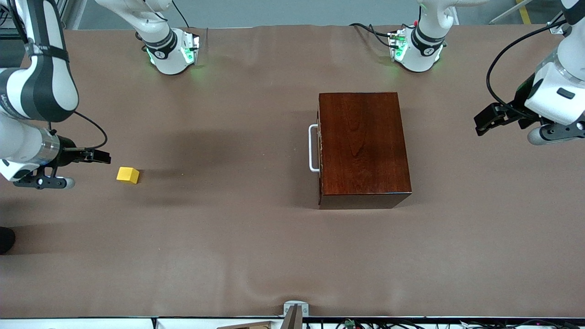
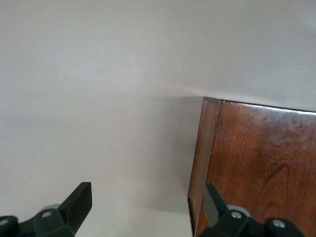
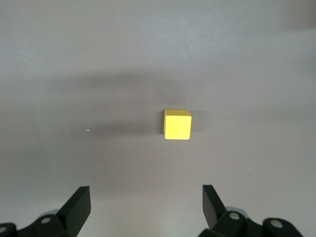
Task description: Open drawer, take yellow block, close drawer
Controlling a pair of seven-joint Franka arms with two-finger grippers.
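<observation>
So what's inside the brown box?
Can't see. The brown box has its drawer shut, only its white handle showing. The yellow block sits outside on the table.

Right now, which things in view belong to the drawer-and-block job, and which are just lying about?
Job:
- drawer, shut in the box, with its handle
- yellow block on the table, toward the right arm's end
- right gripper, open, well above the table
- left gripper, open

Lying about:
- brown table cover
</observation>
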